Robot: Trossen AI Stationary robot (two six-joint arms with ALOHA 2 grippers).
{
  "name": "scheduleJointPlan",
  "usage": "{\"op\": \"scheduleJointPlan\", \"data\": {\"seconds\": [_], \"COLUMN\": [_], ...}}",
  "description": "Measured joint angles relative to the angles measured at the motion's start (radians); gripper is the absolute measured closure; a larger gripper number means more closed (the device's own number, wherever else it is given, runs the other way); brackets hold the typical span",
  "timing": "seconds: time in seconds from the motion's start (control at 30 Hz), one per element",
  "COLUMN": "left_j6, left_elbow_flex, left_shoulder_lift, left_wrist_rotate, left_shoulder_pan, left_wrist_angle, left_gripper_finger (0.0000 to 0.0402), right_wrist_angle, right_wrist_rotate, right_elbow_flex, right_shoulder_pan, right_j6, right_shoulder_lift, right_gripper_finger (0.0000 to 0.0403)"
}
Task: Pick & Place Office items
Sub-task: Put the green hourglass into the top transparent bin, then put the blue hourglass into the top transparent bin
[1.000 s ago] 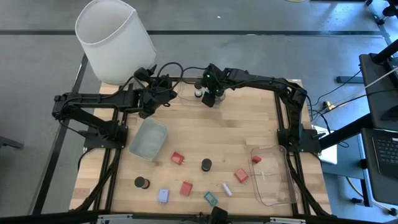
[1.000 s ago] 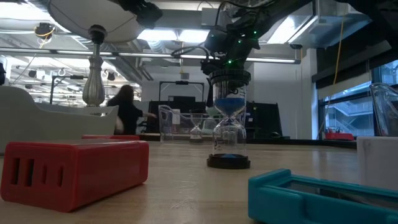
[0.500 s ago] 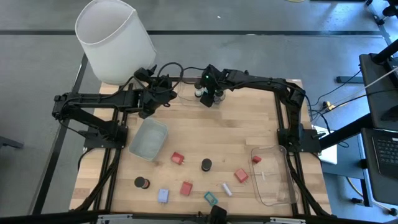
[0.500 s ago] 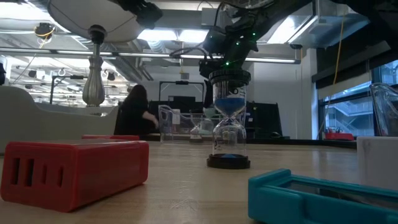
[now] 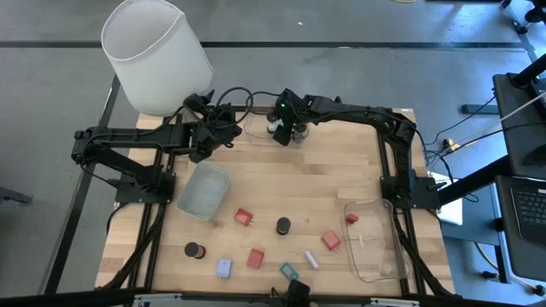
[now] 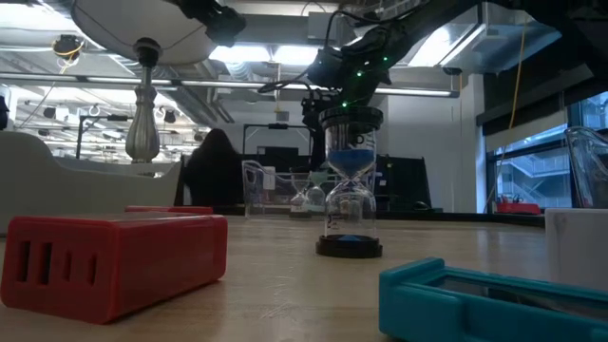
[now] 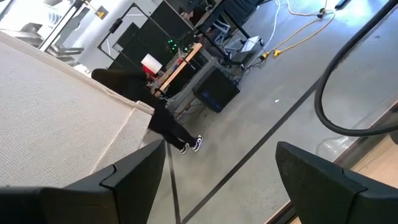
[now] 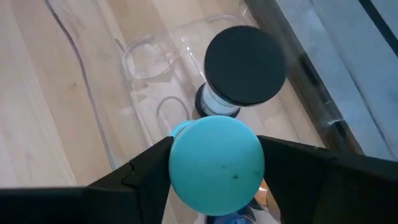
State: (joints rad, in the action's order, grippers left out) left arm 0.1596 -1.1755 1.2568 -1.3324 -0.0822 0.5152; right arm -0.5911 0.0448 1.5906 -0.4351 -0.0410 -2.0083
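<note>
My right gripper (image 5: 286, 130) is at the table's far edge, over a clear tray (image 8: 146, 59). It is shut on an hourglass-like piece with a teal round top (image 8: 216, 163). A second piece with a black round top (image 8: 245, 62) stands in that tray just beyond it. My left gripper (image 7: 217, 186) is open with nothing between its fingers. It is beside the white lamp shade (image 5: 158, 55) and points out over the far edge. Red blocks (image 5: 243, 217), dark cylinders (image 5: 282, 226), a pale-blue clip (image 5: 224, 269), a teal clip (image 5: 289, 272) and a white stick (image 5: 310, 259) lie on the near half of the table. My right gripper pinches the teal top at its rim (image 8: 180, 165), one finger on each side. The fingers slant down from above. The top hides the body below it. Whether the piece rests in the tray or hangs clear cannot be told.
A frosted tray (image 5: 205, 189) lies left of centre. A clear tray (image 5: 375, 243) with a small red piece (image 5: 351, 219) lies at the near right. In the low view a black-capped hourglass (image 6: 351, 204), a red block (image 6: 114, 261) and the teal clip (image 6: 494, 299) stand close. A person (image 6: 209, 176) is in the room behind.
</note>
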Motion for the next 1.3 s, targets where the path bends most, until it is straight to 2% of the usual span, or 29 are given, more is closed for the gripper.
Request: {"op": "scheduleJointPlan", "data": {"seconds": [0.37, 0.73, 0.93, 1.07, 1.17, 1.3], "left_j6": [0.000, 0.008, 0.063, 0.044, -0.036, -0.096], "left_elbow_flex": [0.000, 0.000, 0.000, 0.000, 0.000, 0.000], "left_shoulder_lift": [0.000, 0.000, 0.000, 0.000, 0.000, 0.000], "left_wrist_rotate": [-0.001, -0.001, -0.001, 0.004, 0.080, 0.244], "left_shoulder_pan": [0.000, 0.000, 0.000, 0.000, 0.000, -0.001], "left_wrist_angle": [0.001, 0.001, -0.003, -0.024, -0.053, -0.095], "left_gripper_finger": [0.0098, 0.0098, 0.0098, 0.0098, 0.0098, 0.0098], "right_wrist_angle": [-0.001, -0.004, -0.084, -0.178, -0.233, -0.308], "right_wrist_rotate": [-0.008, -0.005, 0.090, 0.100, 0.098, 0.098], "right_elbow_flex": [0.000, 0.000, 0.000, 0.000, 0.001, 0.001], "right_shoulder_pan": [0.001, 0.001, 0.001, 0.005, 0.022, 0.064], "right_j6": [-0.004, -0.005, -0.038, -0.049, -0.046, -0.046], "right_shoulder_lift": [0.000, 0.003, 0.099, 0.200, 0.278, 0.371], "right_gripper_finger": [0.0176, 0.0111, 0.0100, 0.0110, 0.0119, 0.0127]}}
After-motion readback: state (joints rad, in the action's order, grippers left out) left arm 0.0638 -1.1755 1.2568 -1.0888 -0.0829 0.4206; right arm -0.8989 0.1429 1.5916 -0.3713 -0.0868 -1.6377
